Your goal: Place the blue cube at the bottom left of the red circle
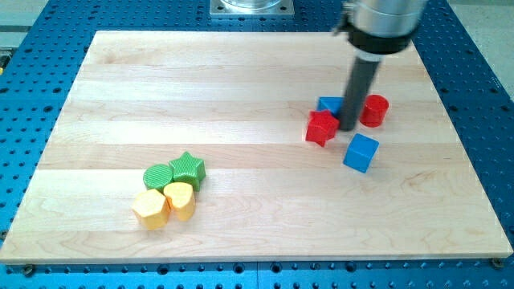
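Tip: my tip (348,128) stands right of centre, among four blocks; no hand.
Blue cube (361,152): below-right of tip, lower left of red circle (374,110), apart.
Room: bare tabletop (241,88) leftward; right edge near.

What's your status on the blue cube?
My tip sits between red star and red circle. Blue cube already lower-left of circle, apart. Nothing blocking.

- Worktop (201,96): pale wooden board, grain running left-right.
- Beneath it: blue perforated metal base (32,96), visible on all sides.
- Lighting even, soft shadows.
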Robot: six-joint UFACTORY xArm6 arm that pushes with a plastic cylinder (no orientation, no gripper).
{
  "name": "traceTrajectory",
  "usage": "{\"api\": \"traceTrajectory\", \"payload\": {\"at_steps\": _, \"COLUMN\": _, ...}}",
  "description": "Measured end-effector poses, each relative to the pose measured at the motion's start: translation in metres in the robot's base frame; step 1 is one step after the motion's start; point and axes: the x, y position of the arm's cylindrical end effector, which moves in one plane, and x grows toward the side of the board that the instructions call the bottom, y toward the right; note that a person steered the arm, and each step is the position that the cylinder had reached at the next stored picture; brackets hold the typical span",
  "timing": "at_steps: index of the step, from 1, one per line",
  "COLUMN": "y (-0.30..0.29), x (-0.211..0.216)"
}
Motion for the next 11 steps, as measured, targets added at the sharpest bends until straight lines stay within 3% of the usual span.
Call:
{"api": "traceTrajectory", "payload": {"at_steps": 1, "y": -0.023, "x": -0.001}}
{"api": "traceTrajectory", "payload": {"at_steps": 2, "y": 0.002, "x": -0.001}}
{"api": "traceTrajectory", "payload": {"at_steps": 4, "y": -0.013, "x": 0.058}}
{"api": "traceTrajectory", "payload": {"at_steps": 5, "y": -0.040, "x": 0.109}}
{"api": "traceTrajectory", "payload": {"at_steps": 6, "y": -0.038, "x": 0.114}}
{"api": "traceTrajectory", "payload": {"at_steps": 7, "y": 0.037, "x": 0.115}}
{"api": "traceTrajectory", "payload": {"at_steps": 8, "y": 0.064, "x": 0.097}}
{"api": "traceTrajectory", "payload": {"at_steps": 10, "y": 0.046, "x": 0.074}}
{"api": "traceTrajectory", "payload": {"at_steps": 11, "y": 0.095, "x": 0.050}}
